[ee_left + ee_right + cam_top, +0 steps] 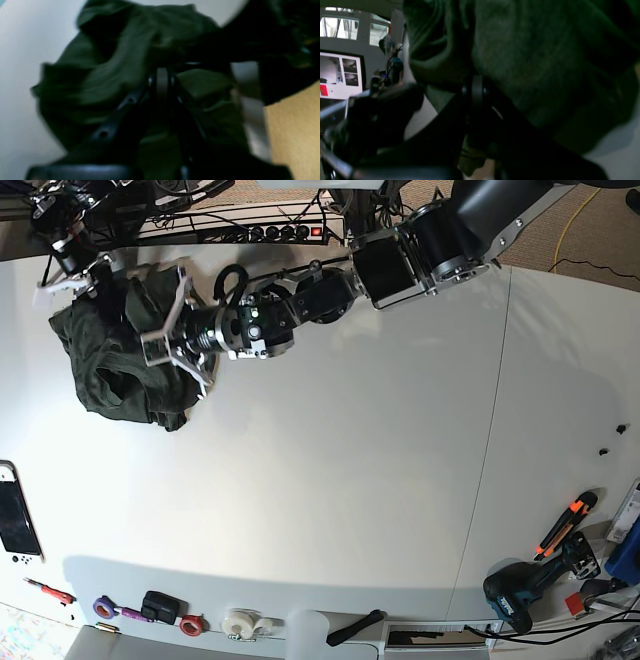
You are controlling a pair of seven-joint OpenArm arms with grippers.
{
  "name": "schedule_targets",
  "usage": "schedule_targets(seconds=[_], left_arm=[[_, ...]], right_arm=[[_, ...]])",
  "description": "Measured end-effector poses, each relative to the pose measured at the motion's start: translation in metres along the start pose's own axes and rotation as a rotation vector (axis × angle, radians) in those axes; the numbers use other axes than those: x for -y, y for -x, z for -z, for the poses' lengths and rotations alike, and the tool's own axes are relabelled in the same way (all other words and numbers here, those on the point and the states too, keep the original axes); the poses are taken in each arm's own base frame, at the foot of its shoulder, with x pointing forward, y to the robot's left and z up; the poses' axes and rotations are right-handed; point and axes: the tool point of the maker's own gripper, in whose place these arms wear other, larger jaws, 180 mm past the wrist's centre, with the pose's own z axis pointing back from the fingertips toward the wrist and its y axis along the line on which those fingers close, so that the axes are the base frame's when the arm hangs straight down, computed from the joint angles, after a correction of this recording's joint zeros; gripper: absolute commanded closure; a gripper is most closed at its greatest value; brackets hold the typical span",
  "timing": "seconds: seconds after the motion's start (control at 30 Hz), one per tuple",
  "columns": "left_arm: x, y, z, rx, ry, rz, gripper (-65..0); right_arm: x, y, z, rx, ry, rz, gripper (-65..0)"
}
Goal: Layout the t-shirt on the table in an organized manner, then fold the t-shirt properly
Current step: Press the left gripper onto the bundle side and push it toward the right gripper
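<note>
You were at the laying-out step: the t-shirt sat bunched at ten o'clock on the worktop. The left fingers and the right fingers were pinched shut on its cloth. Next, you needed to spread it flat. Only the base view showed the whole heap; the wrist views showed each grip.

Big white smooth table w/ rounded corners, thin seam running near-to-far on right side. Crumpled dark green soft-fabric t-shirt bunched at far left of the top. Near edge, left to right: red-handled thin tool, purple tape ring, small black block, white tape roll, black handle. Left edge: white handheld w/ dark screen. Near right: orange-black cutter, black-teal power drill.
</note>
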Motion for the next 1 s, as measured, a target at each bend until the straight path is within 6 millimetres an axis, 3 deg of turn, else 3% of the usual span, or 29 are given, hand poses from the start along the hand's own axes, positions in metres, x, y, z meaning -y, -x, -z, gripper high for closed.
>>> schedule_targets(seconds=[0.1,0.37,0.47,0.53,0.73,0.87,1.0], left_arm=[[-0.01,-0.001,-0.001,0.005,-0.034,-0.019,0.0],[0.002,-0.005,-0.001,0.053,0.009,-0.105,0.0],[-0.002,-0.005,-0.001,0.095,-0.006,-0.106,0.0],[-0.019,0.005,-0.001,0.094,-0.087,-0.079,0.0],[-0.075,0.064,-0.014,-0.039,-0.359,-0.083,0.0],[-0.119,0.067,-0.031,-0.076,-0.532,-0.025,0.0],[-0.137,0.062,-0.04,-0.057,-0.566,-0.071,0.0]], right_arm=[[0.001,0.006,-0.001,-0.006,0.003,0.01,0.0],[-0.001,0.015,0.002,-0.005,-0.004,0.036,0.0],[-0.001,0.014,0.002,-0.003,-0.006,0.037,0.0],[-0.002,0.013,0.002,0.002,-0.012,0.038,0.0],[-0.011,0.005,0.001,0.043,-0.061,0.048,0.0],[-0.012,0.005,0.001,0.048,-0.066,0.05,0.0],[-0.017,0.0,0.0,0.073,-0.095,0.057,0.0]])
